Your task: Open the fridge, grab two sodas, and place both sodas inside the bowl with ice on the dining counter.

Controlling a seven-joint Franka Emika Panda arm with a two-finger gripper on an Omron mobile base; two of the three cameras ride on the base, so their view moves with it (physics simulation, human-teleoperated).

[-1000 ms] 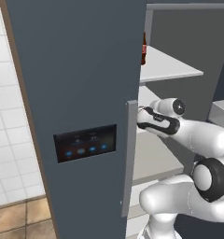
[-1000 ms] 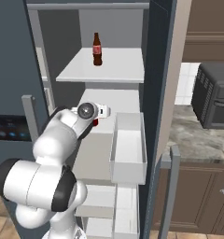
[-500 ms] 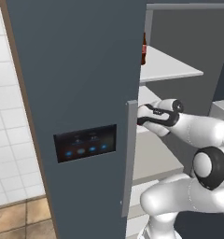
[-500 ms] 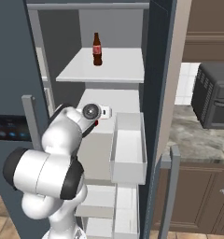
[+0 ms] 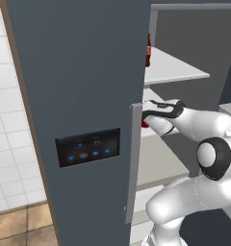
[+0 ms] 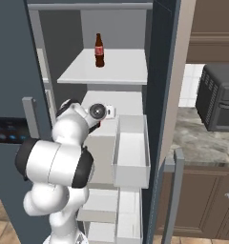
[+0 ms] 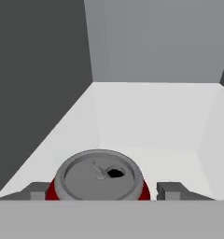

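The fridge [image 6: 164, 62] stands with its right door swung wide and its white shelves showing, while the left door [image 5: 79, 96] with the small black panel [image 5: 88, 146] is closed. A dark brown bottle [image 6: 99, 50] stands on the upper shelf [image 6: 116, 69], near its middle. The arm reaches onto the middle shelf [image 7: 146, 116], near its left front edge.

A red soda [image 7: 99, 176] stands upright there, long axis vertical, its pale top with the pull tab facing the hand camera. The tool [image 7: 99, 191] reaches in at it from the front, tilted slightly down, one finger tip [image 7: 38, 190] on either side of the can. The fingers are parted; whether they touch the can yet I cannot tell. The grasp likely turns on staying centred on the can.
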